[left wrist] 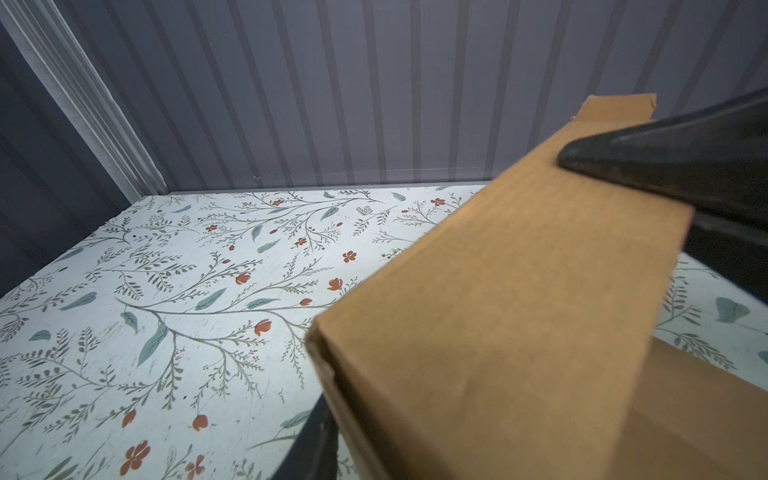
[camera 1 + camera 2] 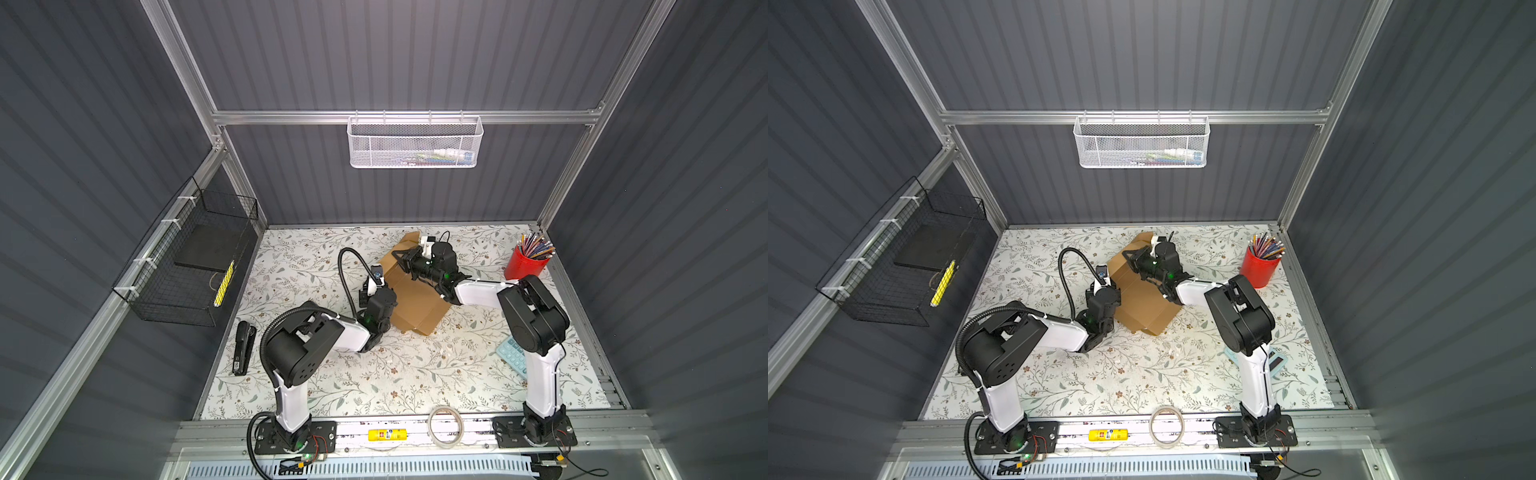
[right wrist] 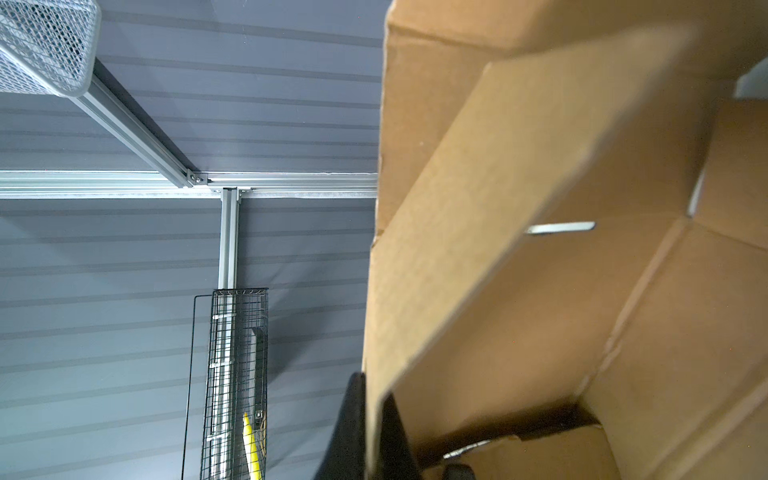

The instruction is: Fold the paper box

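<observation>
The paper box (image 2: 417, 305) (image 2: 1142, 307) is plain brown cardboard, partly folded, lying mid-table with flaps raised at its far end. My right gripper (image 2: 400, 257) (image 2: 1130, 255) reaches across that far end and is shut on the edge of an upright flap (image 3: 519, 174), pinched between both black fingers (image 3: 353, 428). My left gripper (image 2: 374, 286) (image 2: 1100, 286) is at the box's left side. In the left wrist view a folded side wall (image 1: 478, 332) fills the space in front of it. One finger (image 1: 311, 449) shows beside the wall with a sliver of table between them; the other shows in front of the wall.
A red cup of pencils (image 2: 525, 264) stands at the back right and a teal calculator (image 2: 513, 355) lies by the right arm. A black stapler (image 2: 243, 347) lies at the left, a tape roll (image 2: 445, 426) on the front rail. A wire basket (image 2: 187, 270) hangs on the left wall.
</observation>
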{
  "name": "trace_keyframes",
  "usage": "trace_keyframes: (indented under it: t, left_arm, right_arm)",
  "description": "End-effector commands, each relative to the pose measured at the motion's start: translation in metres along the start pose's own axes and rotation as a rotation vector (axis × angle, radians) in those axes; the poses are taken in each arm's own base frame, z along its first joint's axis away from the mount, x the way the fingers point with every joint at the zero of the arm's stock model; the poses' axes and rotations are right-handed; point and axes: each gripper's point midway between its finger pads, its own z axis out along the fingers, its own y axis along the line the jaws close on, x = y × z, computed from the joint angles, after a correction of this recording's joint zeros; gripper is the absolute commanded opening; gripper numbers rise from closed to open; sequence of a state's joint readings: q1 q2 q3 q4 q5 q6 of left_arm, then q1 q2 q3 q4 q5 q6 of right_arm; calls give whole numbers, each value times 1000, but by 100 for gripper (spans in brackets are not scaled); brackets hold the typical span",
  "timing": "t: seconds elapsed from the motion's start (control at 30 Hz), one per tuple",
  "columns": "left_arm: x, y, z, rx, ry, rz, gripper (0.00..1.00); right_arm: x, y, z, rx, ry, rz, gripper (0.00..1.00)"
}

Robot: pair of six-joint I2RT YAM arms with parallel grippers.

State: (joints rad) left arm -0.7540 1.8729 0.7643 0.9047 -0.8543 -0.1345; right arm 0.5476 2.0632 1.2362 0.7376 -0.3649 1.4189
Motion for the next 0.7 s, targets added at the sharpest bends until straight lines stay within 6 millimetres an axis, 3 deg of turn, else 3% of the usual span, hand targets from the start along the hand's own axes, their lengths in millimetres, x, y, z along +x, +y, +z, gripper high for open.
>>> trace_keyframes:
  t: [0.0,0.67]
  left_arm:
    - [-13,-7,1,5,-36,-7,32]
    - [-12,-3,2,-19,-55,24,18]
  right_arm:
    - [13,-30,-1,97,43,39,0]
    - [12,-14,-9,88,42,12,17]
